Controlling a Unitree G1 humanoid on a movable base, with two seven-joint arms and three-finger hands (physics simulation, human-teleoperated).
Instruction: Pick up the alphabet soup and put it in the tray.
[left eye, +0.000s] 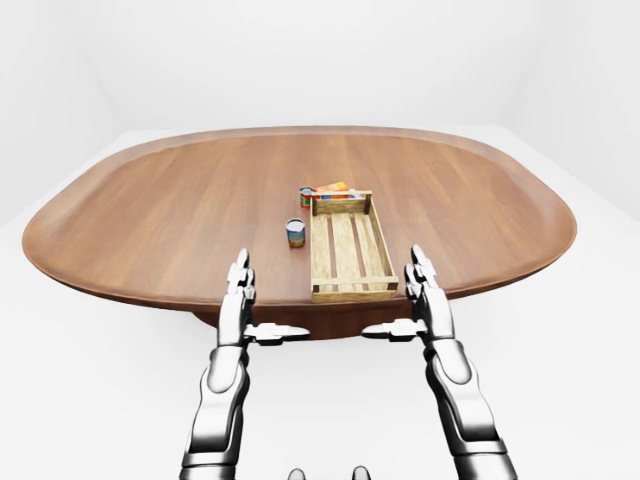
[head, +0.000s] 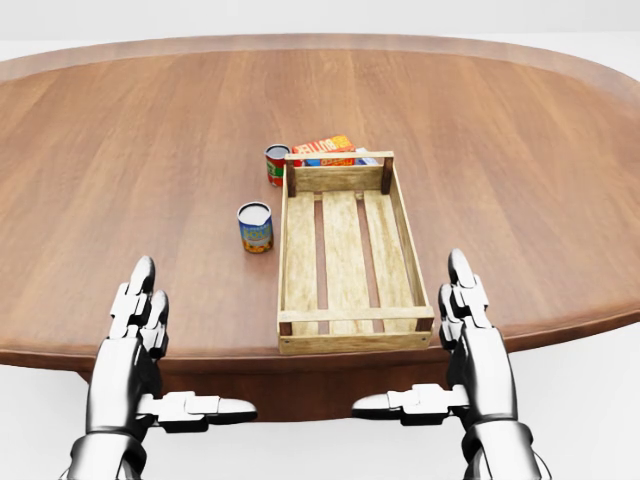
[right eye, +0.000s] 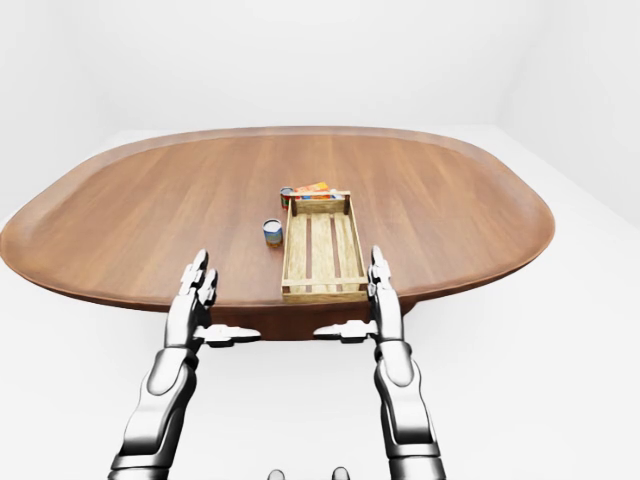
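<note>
Both our hands hover open, fingers spread, at the table's (head: 120, 130) near edge: left hand (head: 140, 330) at 7 o'clock, right hand (head: 470, 335) at 5. Alphabet soup can (head: 255, 227) stands just left of the wooden tray (head: 300, 250).

Slatted wooden tray (left eye: 350, 248) on oval table (left eye: 150, 220), two cans just left, open hands near bottom edge.

Two cans (head: 255, 227) stand left of the tray (head: 346, 250).
</note>
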